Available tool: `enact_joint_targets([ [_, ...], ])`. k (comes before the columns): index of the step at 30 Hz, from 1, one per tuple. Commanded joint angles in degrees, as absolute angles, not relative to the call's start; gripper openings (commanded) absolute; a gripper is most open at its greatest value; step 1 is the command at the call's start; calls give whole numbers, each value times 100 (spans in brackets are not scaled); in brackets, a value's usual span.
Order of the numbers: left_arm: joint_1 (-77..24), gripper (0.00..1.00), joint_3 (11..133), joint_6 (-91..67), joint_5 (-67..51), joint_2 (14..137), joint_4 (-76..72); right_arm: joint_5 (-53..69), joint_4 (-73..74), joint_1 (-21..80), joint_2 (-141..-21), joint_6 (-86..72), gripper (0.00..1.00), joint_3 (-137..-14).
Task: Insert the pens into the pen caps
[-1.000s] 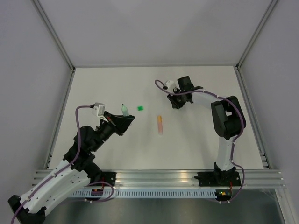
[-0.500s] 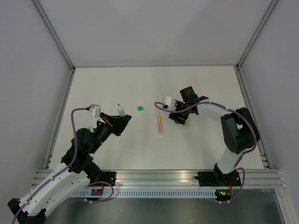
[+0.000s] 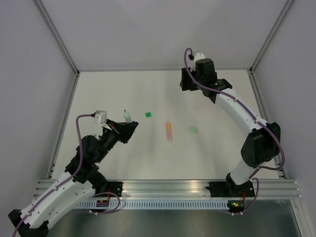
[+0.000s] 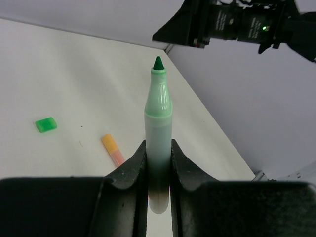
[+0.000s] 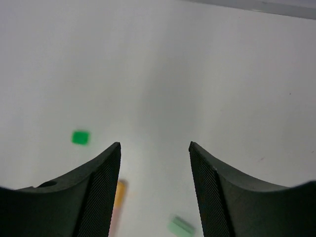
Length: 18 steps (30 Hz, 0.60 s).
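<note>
Found the left fingers [image 4: 129,173] pinching the pale mint green pen [image 4: 158,116] low on its barrel, one pad on either side, butt end tucked down between them. Saw the rest of the barrel standing out past the fingertips, dark green tip bare and uncapped, lifted clear of the surface [image 3: 108,89]. Placed that grasp over the left half of the surface, roughly midway between the near and far edges.

Noted the bright green cap [image 3: 148,114] flat on the surface to the right of the held pen, near it but apart. Found the orange pen [image 3: 169,132] farther right and a little nearer, lying lengthwise from near to far, orange at the far end and paler pink at the near end. Could not tell whether that pen wore a cap. Spotted the pale green cap [image 3: 192,130] to the right of the orange pen, not touching it.

Found the right fingers [image 5: 98,185] spread wide with nothing between them, raised by the far edge of the surface, right of centre, well apart from every pen and cap. Made out, blurred in the right wrist view, both caps and one end of the orange pen on the surface.

Traced the left arm [image 3: 64,182] back to the near left corner and the right arm [image 3: 237,111] back along the right side to its base.
</note>
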<state>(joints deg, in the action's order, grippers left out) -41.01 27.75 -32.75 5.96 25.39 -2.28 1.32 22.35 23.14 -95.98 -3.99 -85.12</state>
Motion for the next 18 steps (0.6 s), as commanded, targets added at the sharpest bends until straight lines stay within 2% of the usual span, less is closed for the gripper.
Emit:
enact_joint_targets([
  [1,-4122,9,2768,-3252,835,2575,-237,-1054,3523,2285,-9449,-3957,64,-8817],
  [3,-4113,6,2786,-3217,826,2566,-220,-1187,3849,2276,-9308,-5816,67,-8605],
  [4,-4122,3,2786,-3199,817,2558,-237,-1143,3989,2276,-9290,-6253,67,-8578],
  [5,-4113,2,2804,-3164,817,2558,-211,-1282,4608,2294,-9307,-7137,66,-8656],
  [8,-4122,2,2821,-3129,844,2558,-193,-1599,5909,2285,-9299,-8415,65,-8851],
  [10,-4122,2,2830,-3120,835,2566,-193,-1425,6047,2285,-9141,-9372,65,-8519],
  [13,-4122,2,2830,-3094,844,2619,-211,-1144,6100,2276,-8930,-10113,64,-8079],
  [18,-4122,2,2865,-3050,616,2698,-263,-941,6143,2250,-9174,-10362,64,-7831],
])
